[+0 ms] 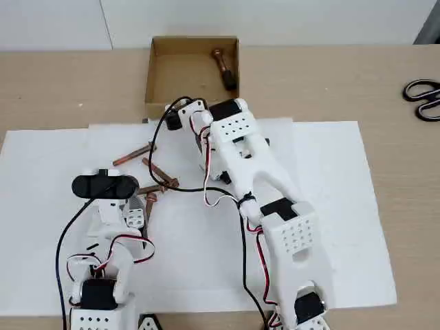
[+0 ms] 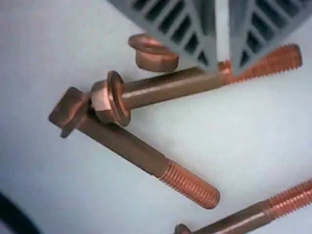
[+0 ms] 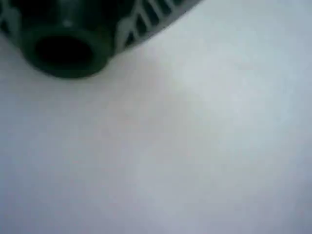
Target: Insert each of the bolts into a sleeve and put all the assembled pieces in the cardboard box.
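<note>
Several copper bolts lie loose on the white paper [image 1: 330, 206], among them one [image 1: 134, 155] and a crossed pair [image 1: 159, 175]. My left gripper [image 2: 222, 51] hangs over them, its grey ribbed fingers [image 2: 180, 22] nearly together and the tips right above one bolt's shaft [image 2: 165, 85]. That bolt's head rests on a second bolt [image 2: 139, 153]. My right gripper [image 3: 105, 34] is low over the paper with a dark sleeve [image 3: 63, 48] in it, beside a ribbed finger [image 3: 146, 17]. The cardboard box [image 1: 168, 75] at the back holds one assembled piece [image 1: 225, 69].
The head of a third bolt shows by the left fingers, and a fourth bolt [image 2: 253, 212] lies nearby. Scissors [image 1: 423, 96] rest at the far right of the wooden table [image 1: 69, 89]. Black cables [image 1: 179, 189] run across the paper between the arms.
</note>
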Motion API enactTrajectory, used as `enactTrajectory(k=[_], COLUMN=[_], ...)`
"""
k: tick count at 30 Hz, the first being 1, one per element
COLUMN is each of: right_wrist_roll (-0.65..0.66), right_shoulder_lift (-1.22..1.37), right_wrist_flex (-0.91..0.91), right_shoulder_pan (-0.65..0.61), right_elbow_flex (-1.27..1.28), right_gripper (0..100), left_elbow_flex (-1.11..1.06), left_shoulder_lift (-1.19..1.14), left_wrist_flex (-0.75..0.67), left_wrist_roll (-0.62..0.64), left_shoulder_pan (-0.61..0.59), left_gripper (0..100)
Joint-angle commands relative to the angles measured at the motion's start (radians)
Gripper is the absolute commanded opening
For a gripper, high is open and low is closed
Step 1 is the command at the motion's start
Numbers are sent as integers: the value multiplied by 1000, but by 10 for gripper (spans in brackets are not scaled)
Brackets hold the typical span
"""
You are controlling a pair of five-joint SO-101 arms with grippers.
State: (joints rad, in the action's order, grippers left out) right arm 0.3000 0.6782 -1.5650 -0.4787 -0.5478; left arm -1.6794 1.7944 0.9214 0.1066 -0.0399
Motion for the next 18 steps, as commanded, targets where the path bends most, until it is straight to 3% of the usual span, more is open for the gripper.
enactTrajectory(k=[1,7,12,18], right_wrist_roll=[-12,-11,-34,-38], right_shoulder_lift=[-133,-406,-605,-736], right_wrist_flex=[-73,-107,-111,-111], right_shoulder_pan=[7,30,119,239], right_elbow_flex=[-60,-72,-71,115], right_gripper=[24,4,3,3], left_elbow_flex=[7,10,110,283], left_shoulder_lift=[8,8,0,-2], left_wrist_flex=[-23,-21,-17,130], left_wrist_roll=[-3,-3,-5,-58], left_shoulder_pan=[-3,-5,-78,-87], left_gripper=[6,6,6,6])
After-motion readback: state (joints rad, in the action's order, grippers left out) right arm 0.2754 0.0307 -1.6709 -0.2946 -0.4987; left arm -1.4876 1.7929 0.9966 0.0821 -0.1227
